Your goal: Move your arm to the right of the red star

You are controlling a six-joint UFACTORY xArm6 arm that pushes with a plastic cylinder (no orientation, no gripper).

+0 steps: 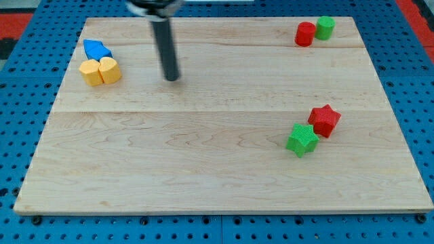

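Note:
The red star lies on the wooden board at the view's right, below the middle. A green star touches it at its lower left. My tip stands on the board in the upper left part, far to the left of the red star and above its level. The dark rod rises from the tip to the view's top edge.
A red cylinder and a green cylinder stand together at the top right. Two blue blocks and two yellow blocks cluster at the upper left, left of my tip. A blue pegboard surrounds the board.

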